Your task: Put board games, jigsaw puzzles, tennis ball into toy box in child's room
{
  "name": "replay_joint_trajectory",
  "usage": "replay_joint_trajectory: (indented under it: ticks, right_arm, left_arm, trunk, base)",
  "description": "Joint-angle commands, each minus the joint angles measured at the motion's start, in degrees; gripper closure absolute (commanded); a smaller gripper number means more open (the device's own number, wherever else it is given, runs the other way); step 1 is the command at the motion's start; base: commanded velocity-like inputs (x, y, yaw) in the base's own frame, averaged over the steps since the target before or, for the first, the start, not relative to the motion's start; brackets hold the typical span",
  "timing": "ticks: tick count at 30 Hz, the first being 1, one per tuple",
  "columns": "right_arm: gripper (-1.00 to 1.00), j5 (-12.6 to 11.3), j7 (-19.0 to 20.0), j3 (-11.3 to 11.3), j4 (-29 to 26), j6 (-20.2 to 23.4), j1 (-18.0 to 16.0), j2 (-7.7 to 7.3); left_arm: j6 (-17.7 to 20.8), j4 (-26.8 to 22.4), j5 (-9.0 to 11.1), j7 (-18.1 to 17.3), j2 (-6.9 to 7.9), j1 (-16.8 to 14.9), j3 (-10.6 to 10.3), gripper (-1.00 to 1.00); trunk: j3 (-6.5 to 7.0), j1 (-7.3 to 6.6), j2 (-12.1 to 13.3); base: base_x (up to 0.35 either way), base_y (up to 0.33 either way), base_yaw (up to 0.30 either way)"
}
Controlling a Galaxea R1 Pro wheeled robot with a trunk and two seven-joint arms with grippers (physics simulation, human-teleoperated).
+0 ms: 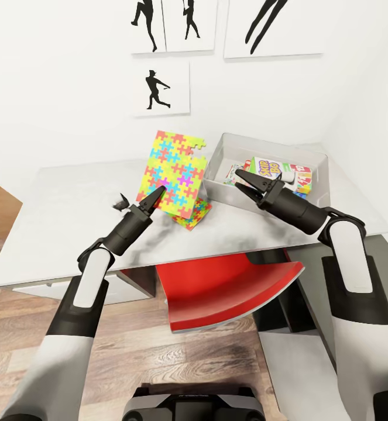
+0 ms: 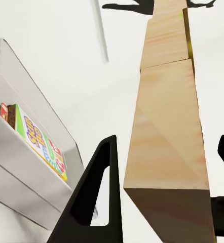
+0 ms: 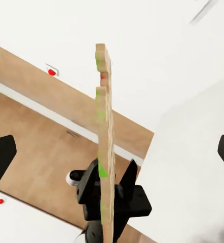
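So the left pincer (image 1: 156, 195) is clamping the lower edge of one jigsaw puzzle (image 1: 173, 174), holding it up off the counter (image 1: 59, 216), nearly upright and tilted. The right pincer (image 1: 244, 182) is hanging with its jaws spread wide, gripping nothing, right at the near wall of the toy box (image 1: 217, 158). The second puzzle (image 1: 195, 213) is lying flat on the counter just beside the box. Inside the box the Skip-Bo box (image 1: 267, 169) is sitting with other game boxes. A red chair (image 1: 229, 292) is poking out underneath.

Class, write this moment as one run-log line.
left gripper: shut on raised jigsaw puzzle | right gripper: open by toy box | second puzzle: on table
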Motion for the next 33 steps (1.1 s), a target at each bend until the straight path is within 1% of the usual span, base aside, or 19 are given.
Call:
replay_joint_trajectory:
  ticks: [1, 14, 18, 21, 22, 25, 26, 29, 30, 33]
  right_arm:
    - [-1.00, 0.3, 0.3, -0.1, 0.0, 0.1, 0.0, 0.03]
    - [-1.00, 0.7, 0.2, 0.2, 0.0, -0.6, 0.0, 0.22]
    - [-1.00, 1.3, 0.1, 0.2, 0.1, -0.6, 0.0, 0.21]
    - [-1.00, 2.3, 0.1, 0.2, 0.1, -0.6, 0.0, 0.20]
    - [-1.00, 2.3, 0.1, 0.2, 0.1, -0.6, 0.0, 0.20]
    - [-1.00, 3.3, 0.1, 0.1, 0.1, -0.6, 0.0, 0.23]
    - [-1.00, 3.3, 0.1, 0.1, 0.1, -0.6, 0.0, 0.23]
    - [-1.00, 4.3, 0.1, 0.0, 0.2, -0.7, 0.1, 0.24]
    - [-1.00, 4.3, 0.1, 0.0, 0.2, -0.7, 0.1, 0.24]
    - [-1.00, 5.2, 0.1, 0.0, 0.4, -0.7, 0.1, 0.25]
  left_arm:
    - [0.4, 0.0, 0.4, 0.4, -0.03, 0.0, 0.0, 1.00]
    - [0.6, 0.1, 0.4, 1.6, -0.07, -0.1, 0.0, 1.00]
    - [0.6, 0.1, 0.4, 1.7, -0.08, -0.1, 0.0, 1.00]
    - [0.6, 0.0, 0.4, 2.1, -0.12, -0.2, -0.4, 1.00]
    - [0.6, 0.0, 0.4, 2.1, -0.12, -0.2, -0.4, 1.00]
    - [0.6, -0.2, 0.4, 2.5, -0.09, -0.2, -1.4, 1.00]
    - [0.6, -0.2, 0.4, 2.5, -0.09, -0.2, -1.4, 1.00]
    - [0.6, -0.3, 0.4, 2.9, -0.08, -0.2, -2.0, 1.00]
    - [0.6, -0.3, 0.4, 2.9, -0.08, -0.2, -2.0, 1.00]
    - [0.6, -0.4, 0.5, 3.1, -0.07, -0.2, -2.3, 1.00]
  trunk:
    - [-0.07, 0.03, -0.1]
    - [-0.07, 0.03, -0.1]
    - [-0.07, 0.03, -0.1]
    - [-0.07, 0.03, -0.1]
    - [-0.07, 0.03, -0.1]
    - [-0.07, 0.03, -0.1]
    - [-0.07, 0.03, -0.1]
    - [-0.07, 0.03, -0.1]
    - [-0.07, 0.03, -0.1]
    - [-0.07, 0.03, -0.1]
  base:
    - [0.000, 0.000, 0.000]
    - [0.000, 0.000, 0.000]
    - [0.000, 0.000, 0.000]
    - [0.000, 0.000, 0.000]
    - [0.000, 0.000, 0.000]
    - [0.000, 0.000, 0.000]
    - [0.000, 0.000, 0.000]
    - [0.000, 0.000, 0.000]
    - [0.000, 0.000, 0.000]
    - [0.000, 0.000, 0.000]
